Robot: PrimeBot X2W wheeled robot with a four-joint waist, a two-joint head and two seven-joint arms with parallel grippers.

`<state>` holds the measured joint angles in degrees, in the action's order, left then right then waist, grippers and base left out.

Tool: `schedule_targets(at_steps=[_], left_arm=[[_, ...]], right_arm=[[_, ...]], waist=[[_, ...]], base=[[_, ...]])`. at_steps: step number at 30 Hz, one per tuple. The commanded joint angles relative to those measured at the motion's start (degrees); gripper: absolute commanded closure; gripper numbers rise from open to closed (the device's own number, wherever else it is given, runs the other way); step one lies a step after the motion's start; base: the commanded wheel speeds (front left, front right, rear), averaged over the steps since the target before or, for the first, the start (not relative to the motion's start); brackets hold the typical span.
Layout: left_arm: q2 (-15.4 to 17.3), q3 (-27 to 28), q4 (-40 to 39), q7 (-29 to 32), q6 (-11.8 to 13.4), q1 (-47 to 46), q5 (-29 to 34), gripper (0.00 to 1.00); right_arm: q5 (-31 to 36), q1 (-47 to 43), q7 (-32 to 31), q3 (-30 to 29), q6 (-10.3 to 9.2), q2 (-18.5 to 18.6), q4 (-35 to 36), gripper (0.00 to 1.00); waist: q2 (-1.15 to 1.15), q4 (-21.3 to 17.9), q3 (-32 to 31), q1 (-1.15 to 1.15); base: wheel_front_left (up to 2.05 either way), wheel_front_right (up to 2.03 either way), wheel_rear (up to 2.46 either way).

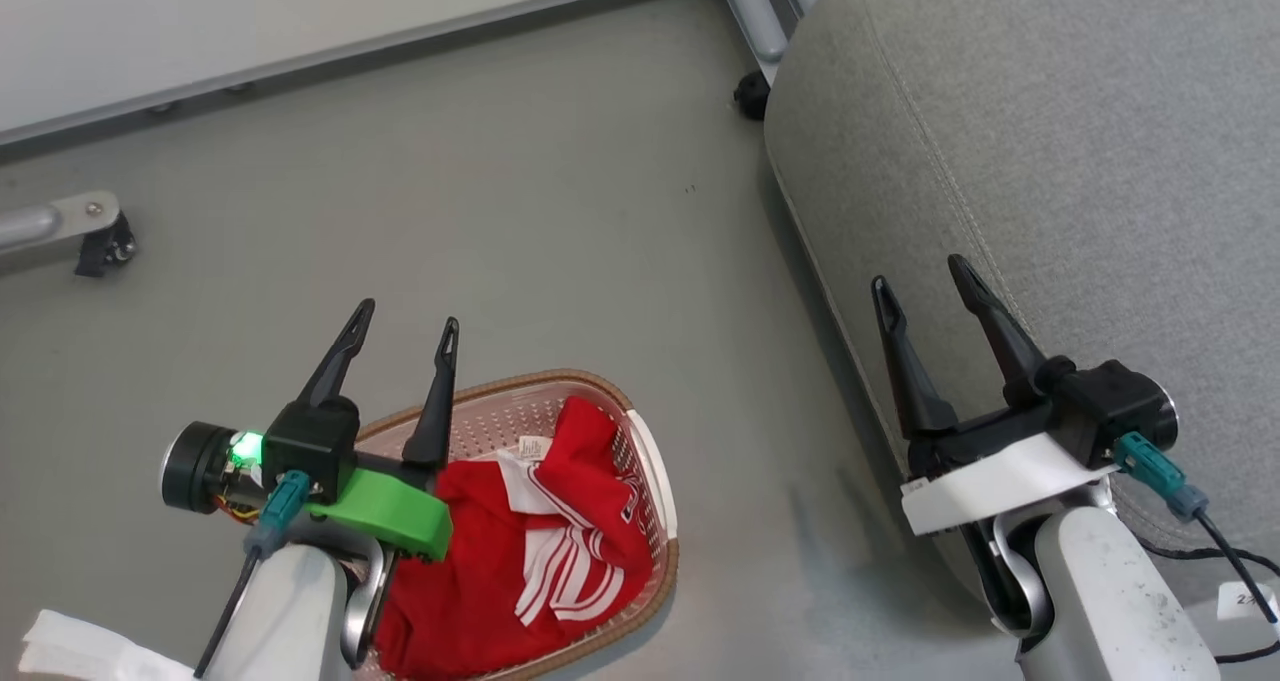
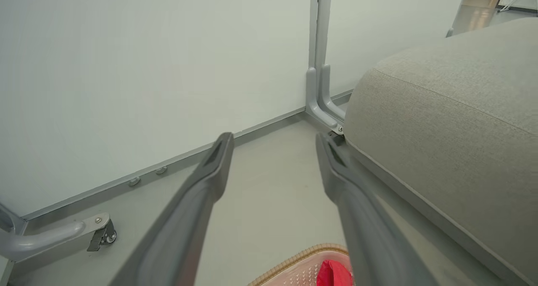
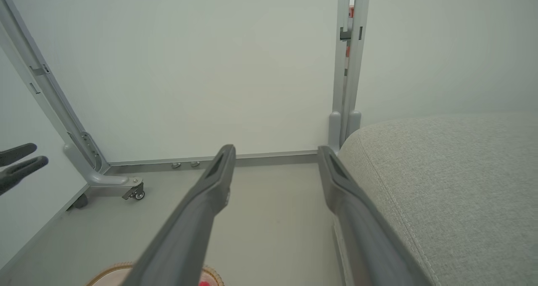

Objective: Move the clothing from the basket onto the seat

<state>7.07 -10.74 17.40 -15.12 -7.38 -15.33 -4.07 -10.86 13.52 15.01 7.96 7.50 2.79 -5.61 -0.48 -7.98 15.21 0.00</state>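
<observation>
Clothing (image 1: 500, 561), red with white stripe trim, lies bunched in the basket (image 1: 600, 381) on the floor (image 1: 500, 211). It sits just below and to the right of the left gripper (image 1: 408, 315). That gripper's fingers are spread wide with nothing between them, their tips reaching past the basket's far rim. A green bracket (image 1: 395, 511) behind those fingers covers the heap's left part. The right gripper (image 1: 919, 272), well right of the basket, is also spread wide and holds nothing. The seat (image 1: 1050, 161) lies beneath and to its right, and its fingers point along the cushion's left edge.
</observation>
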Motion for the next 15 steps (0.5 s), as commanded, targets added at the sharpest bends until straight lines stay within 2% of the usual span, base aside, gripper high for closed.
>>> schedule_targets(at_steps=[1,9,15], left_arm=[[1.0,-0.36,0.64,-0.06,-0.14,-1.64,-0.79,0.0],[3.75,-4.18,5.12,-0.06,-0.16,-5.84,-1.91,0.0],[5.25,-7.09,8.12,-0.06,-0.16,-9.55,-2.84,0.0]], right_arm=[[-0.43,1.05,0.26,-0.05,-0.02,0.19,0.75,0.0],[-0.67,2.8,0.23,0.08,-0.03,0.17,4.13,0.0],[0.17,4.15,0.21,0.14,-0.02,0.16,6.99,0.0]], waist=[[0.48,-3.75,4.54,0.0],[0.48,-6.49,10.34,0.0],[0.48,-7.14,15.18,0.0]], base=[[0.0,0.0,0.0],[0.0,0.0,0.0],[0.0,0.0,0.0]])
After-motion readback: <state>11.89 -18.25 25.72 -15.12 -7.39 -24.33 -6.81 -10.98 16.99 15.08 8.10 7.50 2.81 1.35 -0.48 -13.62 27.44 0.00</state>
